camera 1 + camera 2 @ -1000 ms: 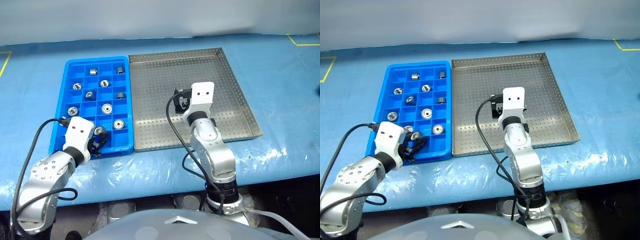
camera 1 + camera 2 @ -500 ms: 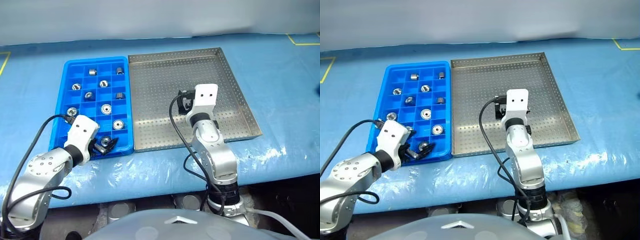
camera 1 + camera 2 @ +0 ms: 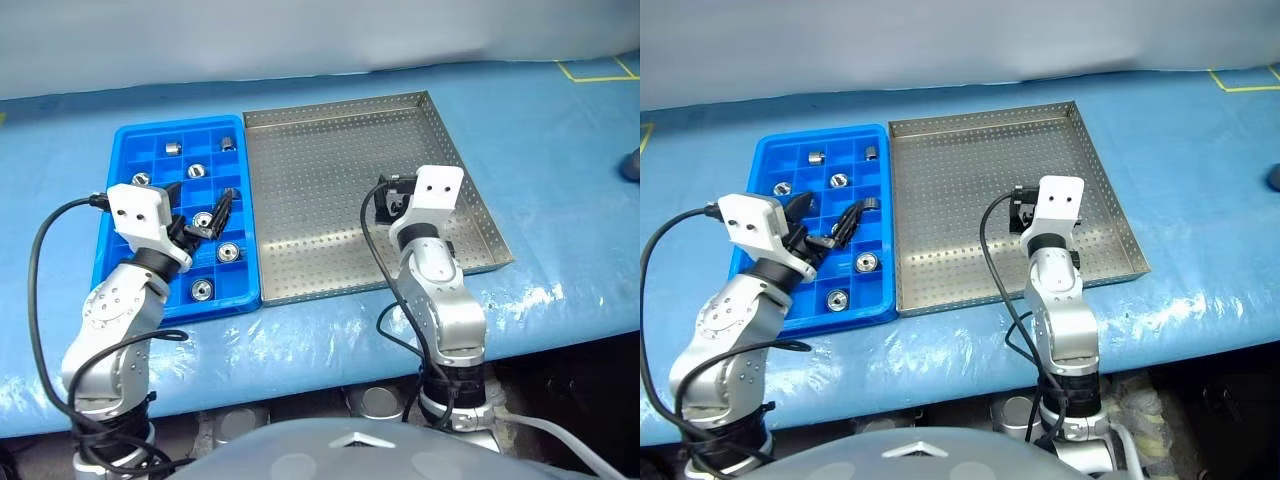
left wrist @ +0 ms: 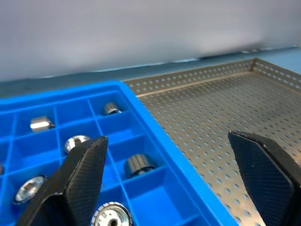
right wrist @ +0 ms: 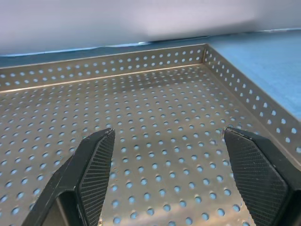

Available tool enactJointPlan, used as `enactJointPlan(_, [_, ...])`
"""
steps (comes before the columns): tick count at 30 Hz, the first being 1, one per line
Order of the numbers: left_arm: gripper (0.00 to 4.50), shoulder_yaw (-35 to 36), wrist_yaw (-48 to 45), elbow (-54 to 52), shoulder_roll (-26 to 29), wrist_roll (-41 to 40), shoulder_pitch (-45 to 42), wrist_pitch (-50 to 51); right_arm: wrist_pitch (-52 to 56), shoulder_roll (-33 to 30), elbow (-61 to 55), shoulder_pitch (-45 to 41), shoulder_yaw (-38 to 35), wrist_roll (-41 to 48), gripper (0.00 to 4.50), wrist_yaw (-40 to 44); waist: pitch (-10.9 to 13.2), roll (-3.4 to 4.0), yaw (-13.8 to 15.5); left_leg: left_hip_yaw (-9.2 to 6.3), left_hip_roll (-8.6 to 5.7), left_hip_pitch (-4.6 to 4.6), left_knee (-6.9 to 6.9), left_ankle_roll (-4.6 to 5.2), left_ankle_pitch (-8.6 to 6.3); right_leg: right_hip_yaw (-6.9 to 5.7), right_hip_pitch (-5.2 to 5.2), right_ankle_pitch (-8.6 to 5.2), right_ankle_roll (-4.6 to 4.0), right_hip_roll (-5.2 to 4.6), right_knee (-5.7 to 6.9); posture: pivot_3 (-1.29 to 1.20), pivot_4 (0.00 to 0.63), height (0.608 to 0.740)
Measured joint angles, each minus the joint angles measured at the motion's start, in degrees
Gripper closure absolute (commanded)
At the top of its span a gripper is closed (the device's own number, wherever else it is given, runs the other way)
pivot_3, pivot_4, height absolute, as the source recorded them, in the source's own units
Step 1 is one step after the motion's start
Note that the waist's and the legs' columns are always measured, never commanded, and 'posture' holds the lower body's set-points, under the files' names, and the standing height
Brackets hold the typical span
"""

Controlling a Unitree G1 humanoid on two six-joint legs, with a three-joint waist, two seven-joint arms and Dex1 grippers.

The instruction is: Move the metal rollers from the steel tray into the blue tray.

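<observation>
On the blue-covered table (image 3: 560, 150), the large square perforated steel tray (image 3: 300, 170) is seen bare of rollers, beside the bright blue gridded plastic tray (image 3: 110, 235). Small shiny metal rollers (image 3: 228, 252) are lodged in its compartments, beneath the spread, empty left gripper (image 3: 200, 212). The right gripper (image 5: 181, 181) is held spread over bare steel.

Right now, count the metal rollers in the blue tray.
8 metal rollers showing, each in its own blue tray compartment: two far row, two second, one third, one seen between the left fingers, two nearest. They may hide more.
</observation>
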Motion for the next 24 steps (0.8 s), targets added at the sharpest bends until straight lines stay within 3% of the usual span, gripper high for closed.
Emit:
enactJointPlan(4, [0.02,-0.1,3.3,3.2,-4.0,2.2,-0.1,-7.2,-1.7,0.2,2.1,-1.2,-1.2,0.3,0.66,0.2,0.0,0.0,0.0,-0.01,0.0,-0.04,-0.02,0.01,-0.01,-0.01,0.0,0.0,0.0,0.0,-0.01,-0.12,0.15,0.74])
enactJointPlan(13, [0.02,1.4,6.7,8.4,-6.3,3.9,3.0,-14.8,-2.5,0.1,2.6,1.1,-1.1,0.7,0.66,1.7,0.0,0.0,0.3,-0.01,0.0,-0.01,0.0,0.02,-0.01,-0.01,0.0,0.0,0.0,0.0,0.01,-0.09,0.15,0.74])
enactJointPlan(24, [0.02,0.8,8.4,10.7,-6.2,6.1,3.3,-17.8,-3.0,-5.7,-1.2,6.0,2.0,5.0,0.66,13.3,0.0,-0.01,0.8,-0.02,0.01,0.02,0.01,0.01,-0.01,-0.01,0.03,-0.01,0.0,0.04,0.02,-0.09,0.15,0.74])
